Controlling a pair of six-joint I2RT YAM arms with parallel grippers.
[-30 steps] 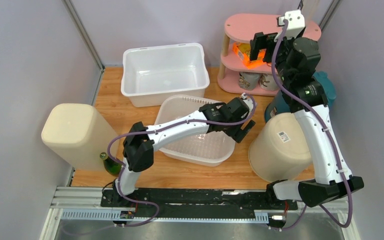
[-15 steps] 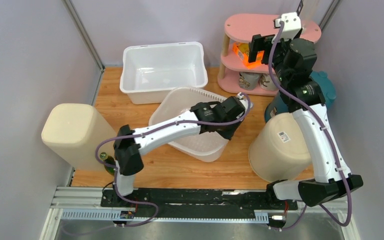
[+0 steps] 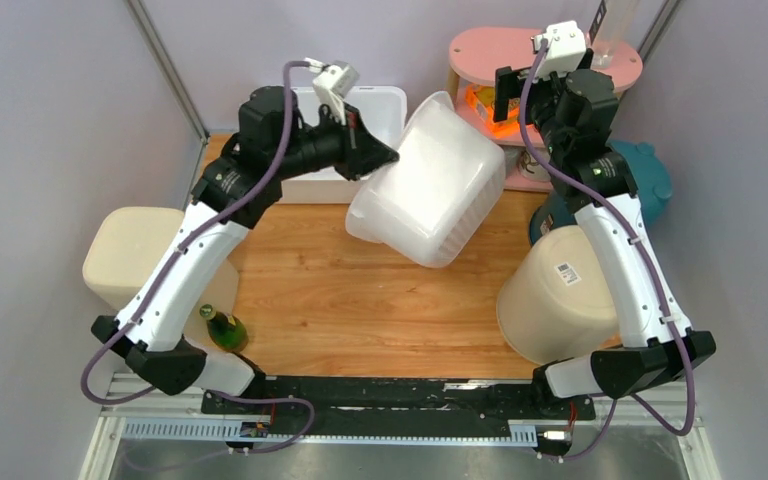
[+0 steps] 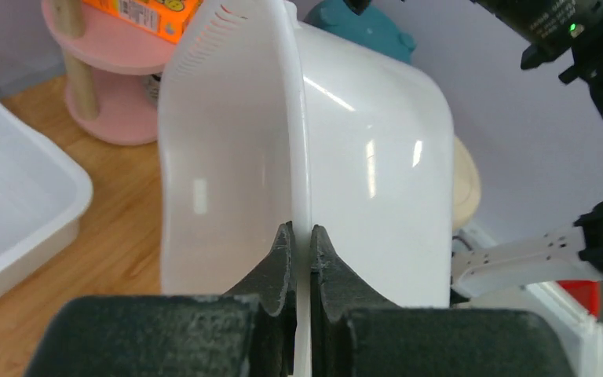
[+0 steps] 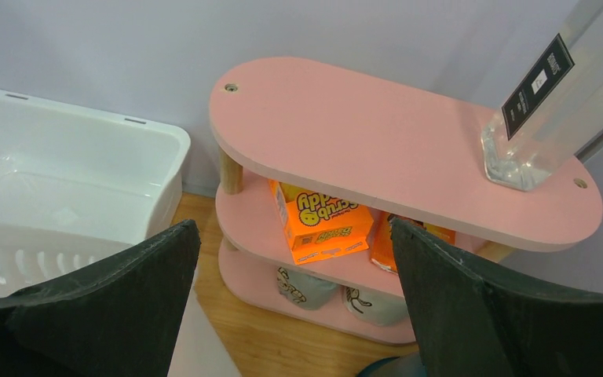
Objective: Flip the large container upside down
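I count one container (image 3: 430, 190), one white bin (image 3: 295, 188), two beige bins (image 3: 135, 255) (image 3: 555, 295), one pink shelf (image 3: 490, 50) and one bottle (image 3: 222, 327). My left claw (image 4: 300, 232) is clamped on the container's rim and holds it in the air over the far middle of the table (image 3: 340, 300). The container stands on edge, mouth facing left and base facing right, with its long axis running roughly far to near. My right claw (image 3: 518, 95) gapes wide by the shelf, holding nothing.

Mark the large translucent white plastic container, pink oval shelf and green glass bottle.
large translucent white plastic container (image 3: 430, 190), top view, outer wall.
pink oval shelf (image 5: 392, 141), right wrist view, top board.
green glass bottle (image 3: 223, 328), top view, body.
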